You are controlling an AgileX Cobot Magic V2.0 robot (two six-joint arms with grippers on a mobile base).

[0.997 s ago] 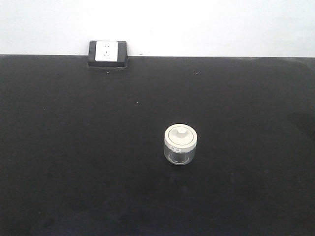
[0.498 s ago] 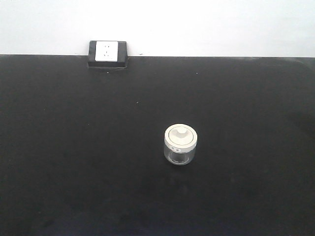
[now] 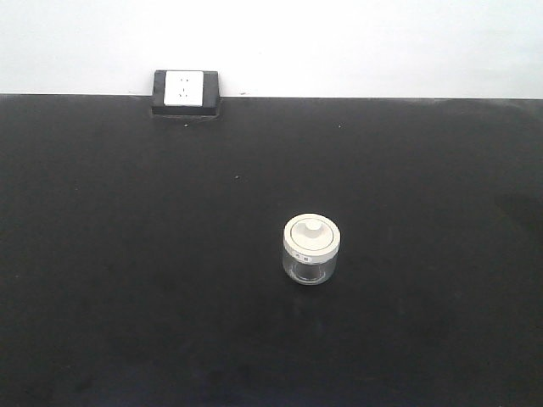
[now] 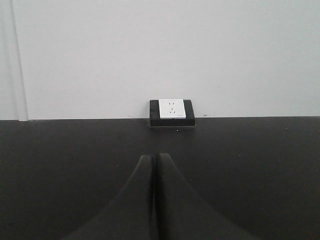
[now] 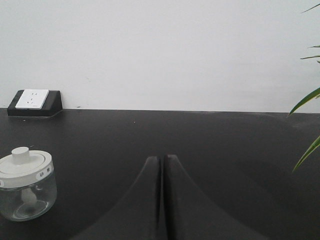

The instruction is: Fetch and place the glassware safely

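Observation:
The glassware (image 3: pixel 311 248) is a small squat clear jar with an off-white knobbed lid, standing upright near the middle of the black table (image 3: pixel 127 254). In the right wrist view the glassware (image 5: pixel 25 184) sits at the lower left, well left of my right gripper (image 5: pixel 162 158), whose fingers are pressed together with nothing between them. My left gripper (image 4: pixel 153 156) is shut too, empty, pointing toward the wall. Neither gripper shows in the front view.
A white wall socket in a black housing (image 3: pixel 186 91) sits at the table's back edge against the white wall, seen as a socket (image 4: pixel 172 112) straight ahead of the left gripper. Green plant leaves (image 5: pixel 307 125) reach in at the right.

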